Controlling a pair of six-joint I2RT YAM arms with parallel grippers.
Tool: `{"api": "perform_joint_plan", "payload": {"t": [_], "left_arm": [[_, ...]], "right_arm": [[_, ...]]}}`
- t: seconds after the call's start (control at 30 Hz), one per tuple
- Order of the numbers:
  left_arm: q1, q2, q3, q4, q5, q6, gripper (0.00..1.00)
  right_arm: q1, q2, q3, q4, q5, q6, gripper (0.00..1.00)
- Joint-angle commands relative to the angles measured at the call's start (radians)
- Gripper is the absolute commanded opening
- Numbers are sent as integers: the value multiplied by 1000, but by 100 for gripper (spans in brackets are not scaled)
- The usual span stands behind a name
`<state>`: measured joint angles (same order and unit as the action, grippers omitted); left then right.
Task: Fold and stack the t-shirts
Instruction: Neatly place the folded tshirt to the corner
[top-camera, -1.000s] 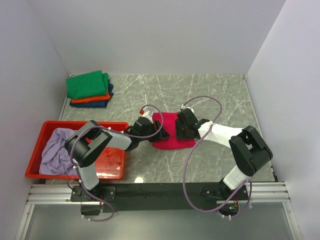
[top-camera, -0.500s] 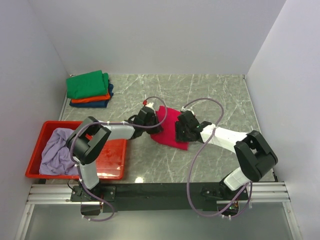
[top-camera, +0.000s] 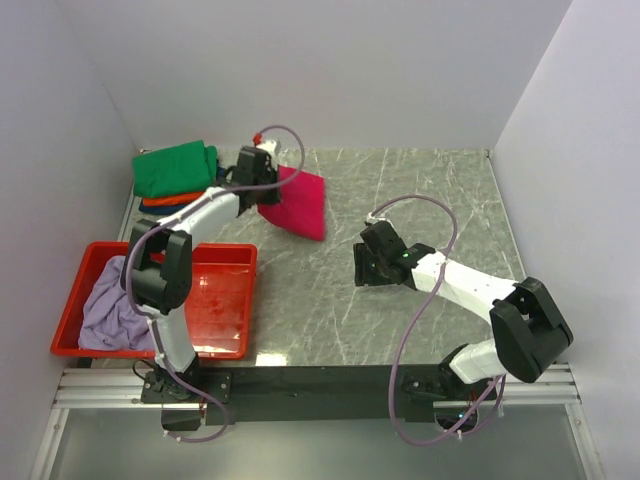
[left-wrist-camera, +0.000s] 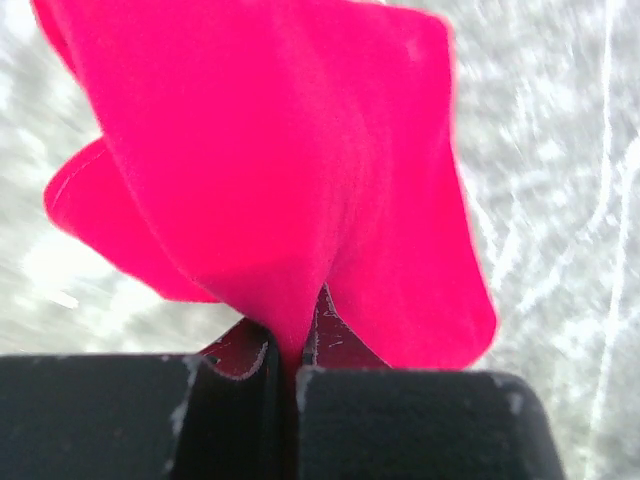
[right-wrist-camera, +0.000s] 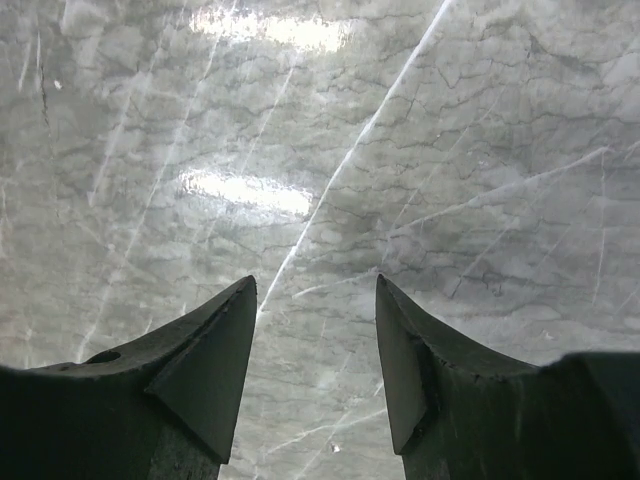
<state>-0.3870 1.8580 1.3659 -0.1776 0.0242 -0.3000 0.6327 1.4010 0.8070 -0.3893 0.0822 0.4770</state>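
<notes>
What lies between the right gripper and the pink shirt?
Nothing but bare table separates the right gripper from the pink shirt, as the top view shows.

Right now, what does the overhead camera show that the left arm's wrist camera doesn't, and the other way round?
Only the overhead view: the folded stack with the green shirt on top, the red tray holding the lavender shirt, and the open right gripper over the table. Only the left wrist view: how the left gripper has its jaws pinched shut on a fold of cloth. Both: the crimson-pink shirt held by that gripper, with the marble table beneath.
</notes>
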Motion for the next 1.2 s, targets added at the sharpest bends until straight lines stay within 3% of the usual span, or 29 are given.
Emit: {"api": "perform_joint_plan", "payload": {"t": [0.0,0.3,0.6,0.77,1.17], "left_arm": [[65,20,131,-65,62,137,0],[246,151,421,-158,253,210,0],[353,221,694,-261,364,249,0],[424,198,749,-255,422,230,0],[651,127,723,-139,554,134,0]], "right_arm": [[4,-14,17,-3,-13,-37,59],[7,30,0,50,-62,-49,59],[9,76,-14,90,-99,-52,58],[9,92,-19,101,-105,-51,58],[25,85,-43,122,-114,-41,58]]}}
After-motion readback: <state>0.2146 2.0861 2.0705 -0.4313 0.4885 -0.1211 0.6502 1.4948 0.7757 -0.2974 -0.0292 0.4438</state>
